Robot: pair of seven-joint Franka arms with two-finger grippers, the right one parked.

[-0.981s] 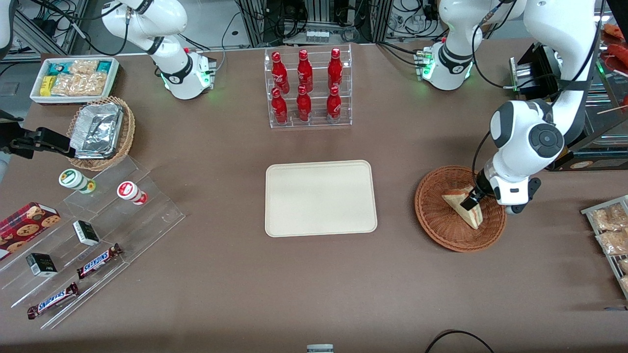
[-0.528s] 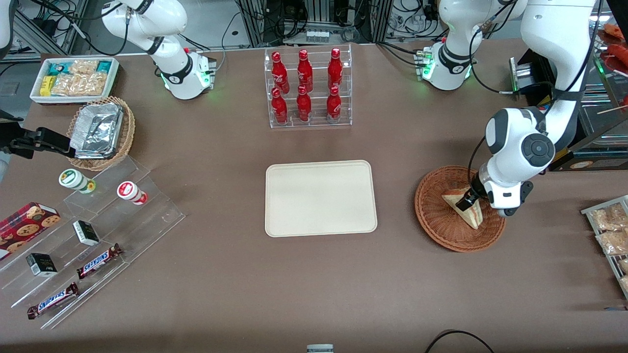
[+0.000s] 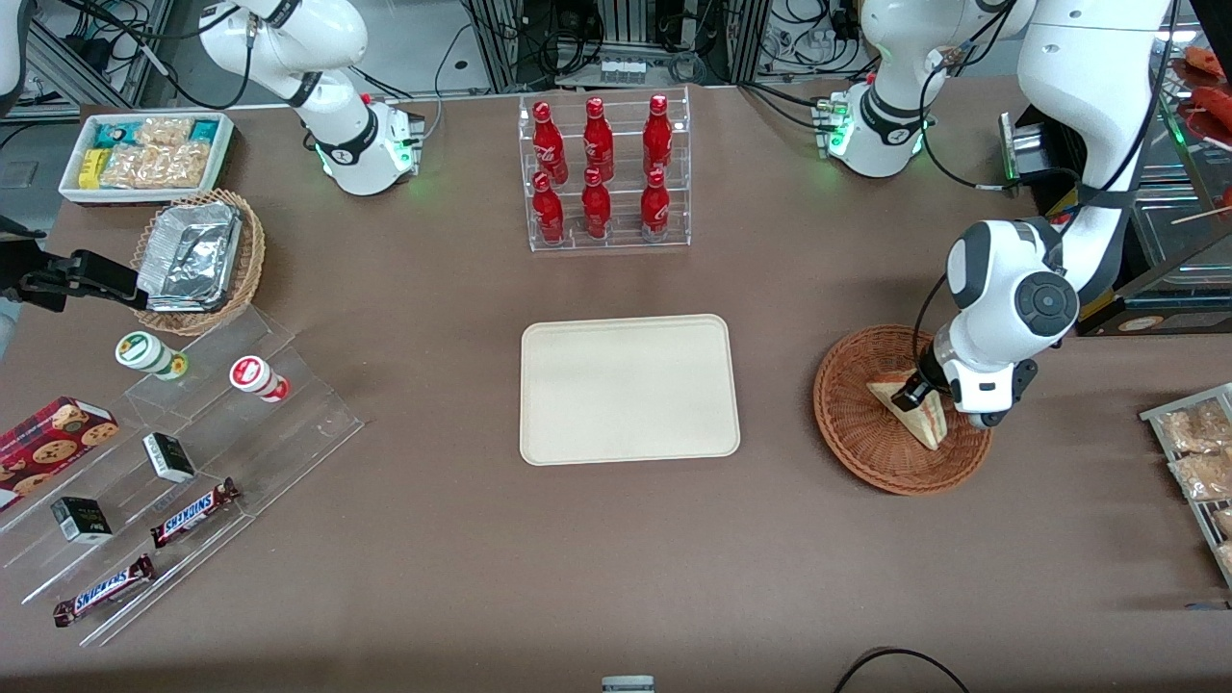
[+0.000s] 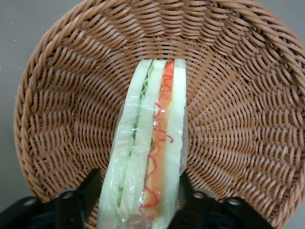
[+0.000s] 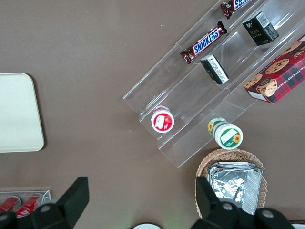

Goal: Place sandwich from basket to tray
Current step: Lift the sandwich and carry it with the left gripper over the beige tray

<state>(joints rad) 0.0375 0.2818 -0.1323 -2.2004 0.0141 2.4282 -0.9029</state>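
The sandwich [image 3: 912, 412], a plastic-wrapped wedge with red, orange and green layers, lies in the reddish-brown wicker basket [image 3: 866, 443] toward the working arm's end of the table. My left gripper [image 3: 910, 393] is down in the basket at the sandwich's end farther from the front camera. In the left wrist view the gripper [image 4: 140, 193] has one dark finger against each bread face of the sandwich [image 4: 150, 143], shut on it over the basket weave [image 4: 238, 95]. The sandwich still rests on the basket. The cream tray [image 3: 630, 390] lies bare at the table's middle.
A clear rack of red bottles [image 3: 602, 173] stands farther from the front camera than the tray. A wire rack of snack bags [image 3: 1198, 452] sits at the table's edge beside the basket. Stepped acrylic shelves [image 3: 192, 462], a foil-filled tan basket [image 3: 197, 260] and a white bin [image 3: 144, 154] lie toward the parked arm's end.
My left wrist has moved down, bringing the fingers along the sandwich. The sandwich and basket have not moved.
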